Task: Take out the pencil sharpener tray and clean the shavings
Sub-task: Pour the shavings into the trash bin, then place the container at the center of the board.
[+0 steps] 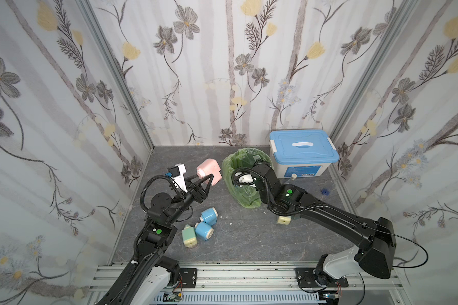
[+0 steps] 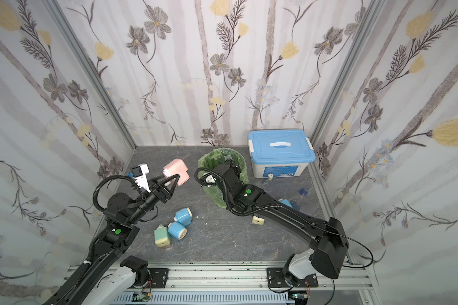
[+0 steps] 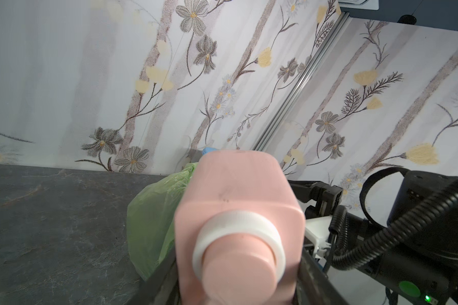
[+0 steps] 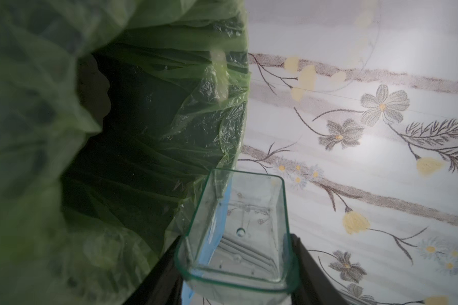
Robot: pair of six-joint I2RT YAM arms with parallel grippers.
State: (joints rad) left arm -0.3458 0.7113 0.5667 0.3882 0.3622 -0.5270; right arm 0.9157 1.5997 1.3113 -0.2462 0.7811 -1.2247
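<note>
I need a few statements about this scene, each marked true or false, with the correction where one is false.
The left gripper holds the pink sharpener off the table. True.
The clear tray in the right gripper is packed full. False: it looks almost empty.
The storage box has its blue lid off. False: the lid is on.
The right gripper is at the green bin bag. True.
</note>
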